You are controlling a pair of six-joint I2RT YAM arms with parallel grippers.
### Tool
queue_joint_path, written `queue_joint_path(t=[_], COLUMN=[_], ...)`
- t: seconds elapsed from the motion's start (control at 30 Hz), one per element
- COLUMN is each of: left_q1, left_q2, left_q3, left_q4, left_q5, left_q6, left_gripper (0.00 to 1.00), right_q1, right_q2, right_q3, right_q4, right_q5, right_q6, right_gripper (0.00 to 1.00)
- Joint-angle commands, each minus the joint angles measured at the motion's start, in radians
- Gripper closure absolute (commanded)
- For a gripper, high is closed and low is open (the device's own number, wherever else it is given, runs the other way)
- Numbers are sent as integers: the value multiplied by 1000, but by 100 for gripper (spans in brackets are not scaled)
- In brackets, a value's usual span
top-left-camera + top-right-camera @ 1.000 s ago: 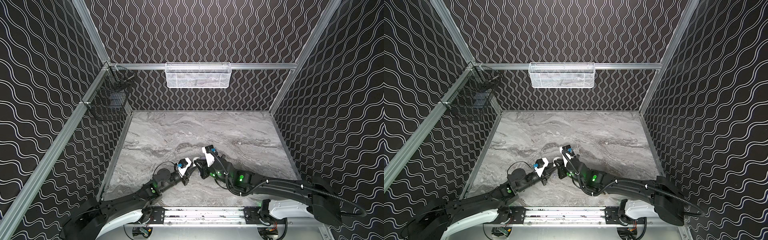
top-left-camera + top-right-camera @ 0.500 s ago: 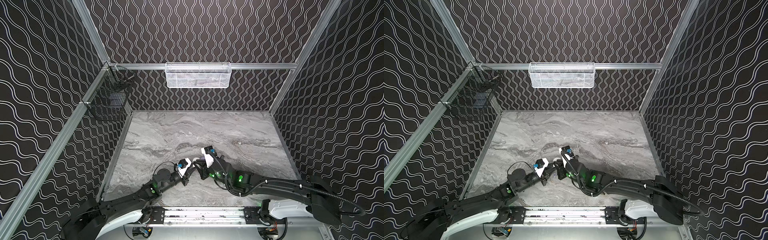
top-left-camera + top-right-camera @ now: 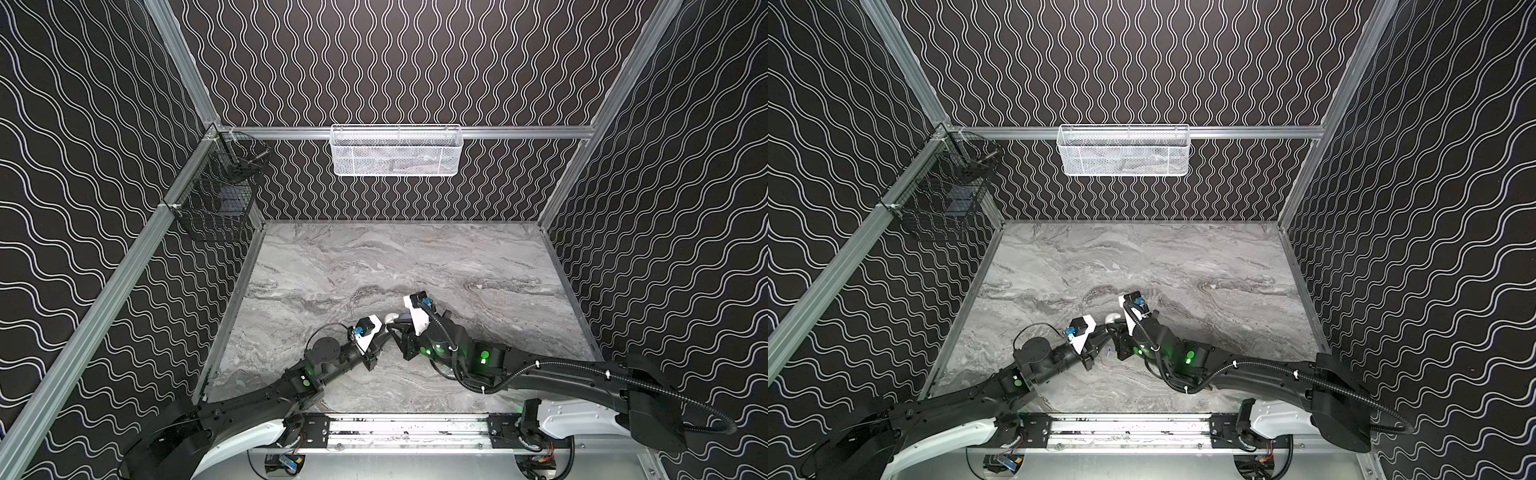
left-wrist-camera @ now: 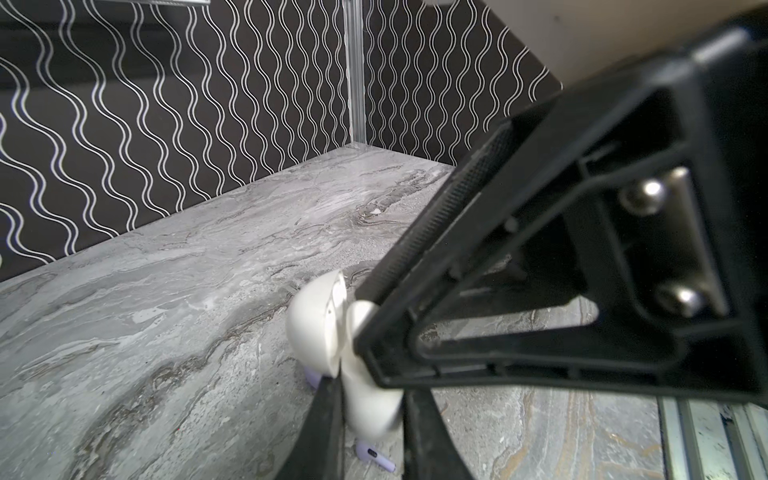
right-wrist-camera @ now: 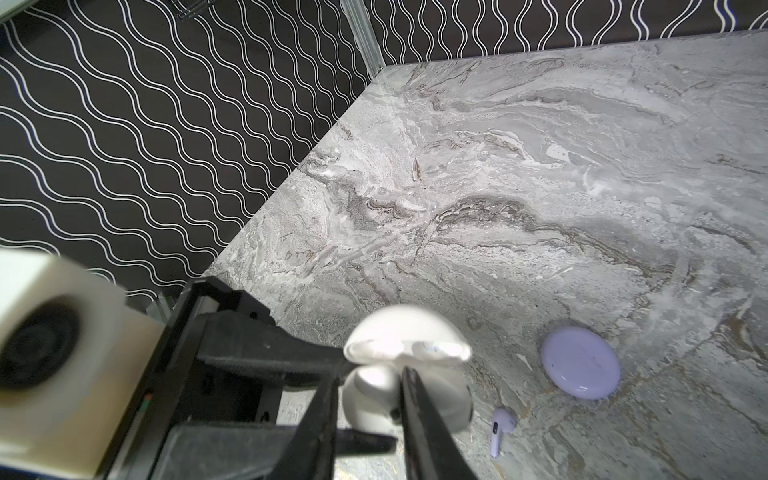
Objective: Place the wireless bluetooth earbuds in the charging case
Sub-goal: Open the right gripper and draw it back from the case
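A white round charging case with its lid hinged open is held just above the marble table. My left gripper is shut on its base. In both top views the case shows between the two wrists. My right gripper hovers over the open case, jaws a little apart, with something white seen between them. One lavender earbud lies on the table beside the case. In a top view the left gripper and right gripper nearly touch.
A shut lavender case lies flat on the table beyond the earbud. A white mesh basket hangs on the back wall and a black wire basket on the left wall. Patterned walls enclose the table.
The right gripper's jaws have come slightly apart over the open white case. Both arms have hardly moved.
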Motion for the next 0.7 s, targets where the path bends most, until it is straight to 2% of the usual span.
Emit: queue_joint_path(t=[0.0, 0.53, 0.67], left_q1=[1, 1, 1], left_q2=[3, 11, 17], left_q3=[7, 17, 18], left_q4=[45, 32, 35], left_q5=[-1, 11, 13], left_q6=[8, 17, 17], left_gripper=[100, 100, 100], right_q1=[1, 1, -2], right_q2=[-6, -67, -82], right_q3=[12, 22, 39], right_q4=[-12, -42, -109], right_q5=[17, 52, 113], right_q6=[-12, -26, -3], right_gripper=[70, 67, 66])
